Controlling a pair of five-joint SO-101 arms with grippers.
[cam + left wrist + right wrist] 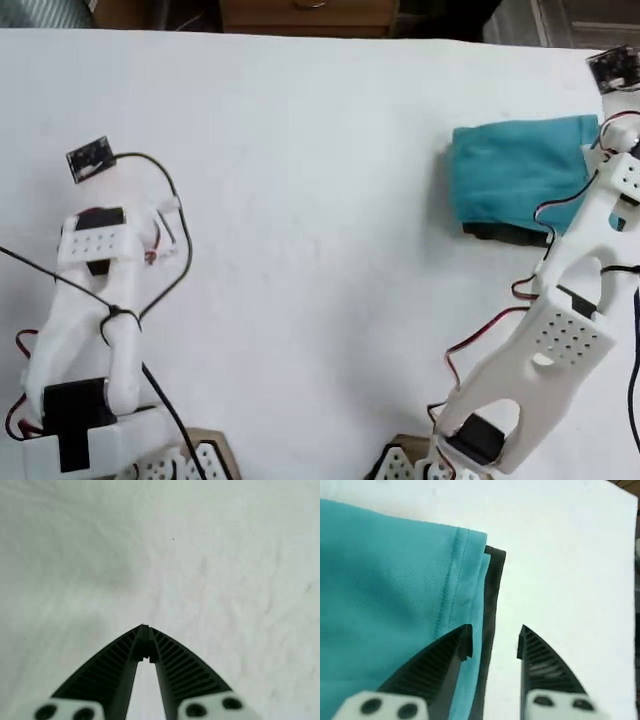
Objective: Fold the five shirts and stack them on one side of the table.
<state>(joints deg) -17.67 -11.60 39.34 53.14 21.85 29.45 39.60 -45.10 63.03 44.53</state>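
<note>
Beneath the right pincer (494, 642) lies a folded teal shirt (385, 595), a soft, fine-mesh knit squared into a rough rectangle. It is stacked on a folded black shirt (495, 580), whose edge peeks out as a narrow dark strip along the teal one's side. This pincer's 2 ribbed black fingers stand apart and grip nothing: 1 tip is over the teal cloth beside its stitched hem, the other over the bare white bench (570, 555), with the black strip between them. Hem and strip both run along the line in which the pincer points. Seen from above, the stack looks slightly longer across the bench, toward the other arm. The left pincer (144, 632) is well apart from the stack, its 2 fingers pressed together at the tips, nothing between them, pointing at faintly wrinkled white cloth.
</note>
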